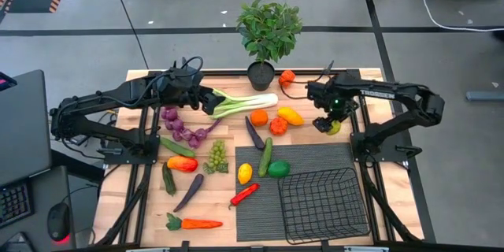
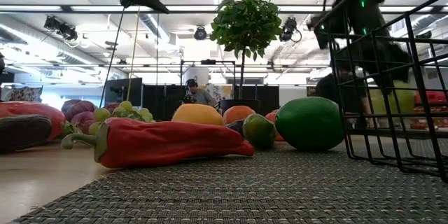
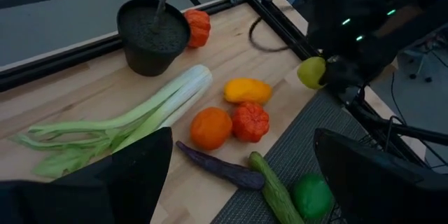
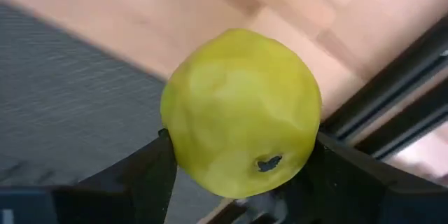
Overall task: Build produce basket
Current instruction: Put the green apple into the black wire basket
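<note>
Wooden table, right pincer clamping yellow-green fruit — underside hidden

We see a wooden table carrying a dark ribbed mat. The basket stands on the mat's near right corner. The produce lies scattered left of the mat, and a potted plant stands beyond it.
</note>
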`<state>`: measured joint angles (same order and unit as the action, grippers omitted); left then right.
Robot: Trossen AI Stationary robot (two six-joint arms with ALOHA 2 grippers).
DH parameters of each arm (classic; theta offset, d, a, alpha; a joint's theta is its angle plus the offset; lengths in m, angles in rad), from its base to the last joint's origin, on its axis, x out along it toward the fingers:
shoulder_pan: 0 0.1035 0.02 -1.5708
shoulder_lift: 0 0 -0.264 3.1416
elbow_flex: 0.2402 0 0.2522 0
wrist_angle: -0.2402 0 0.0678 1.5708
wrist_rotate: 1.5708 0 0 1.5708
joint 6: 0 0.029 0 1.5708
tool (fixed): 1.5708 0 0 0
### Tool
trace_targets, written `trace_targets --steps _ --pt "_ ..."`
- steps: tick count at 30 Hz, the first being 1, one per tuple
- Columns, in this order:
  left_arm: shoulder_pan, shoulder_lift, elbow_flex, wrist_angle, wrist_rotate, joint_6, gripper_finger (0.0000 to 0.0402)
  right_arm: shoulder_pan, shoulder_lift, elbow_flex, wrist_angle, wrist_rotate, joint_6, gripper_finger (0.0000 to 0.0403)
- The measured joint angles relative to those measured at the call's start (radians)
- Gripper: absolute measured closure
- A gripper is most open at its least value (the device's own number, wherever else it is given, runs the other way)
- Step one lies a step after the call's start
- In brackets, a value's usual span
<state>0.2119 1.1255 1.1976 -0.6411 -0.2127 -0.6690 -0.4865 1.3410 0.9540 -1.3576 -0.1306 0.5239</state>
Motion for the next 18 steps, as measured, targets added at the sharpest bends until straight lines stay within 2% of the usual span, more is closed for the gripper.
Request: trace_targets --steps 8,14,18 --pt "0.0 0.0 0.0 0.002 0.0 -0.036 0.0047 0.146 -0.017 0.285 -0.181 -0.034 0.179 0.0112" --pt "0.0 0.0 0.0 0.002 0.0 -0.022 0.0047 0.342 -0.018 0.451 -0.208 -0.115 0.42 0.0112" --pt "0.0 0.0 0.0 0.001 0.054 -0.025 0.0047 0.498 -0.016 0.488 -0.211 -0.175 0.619 0.0112"
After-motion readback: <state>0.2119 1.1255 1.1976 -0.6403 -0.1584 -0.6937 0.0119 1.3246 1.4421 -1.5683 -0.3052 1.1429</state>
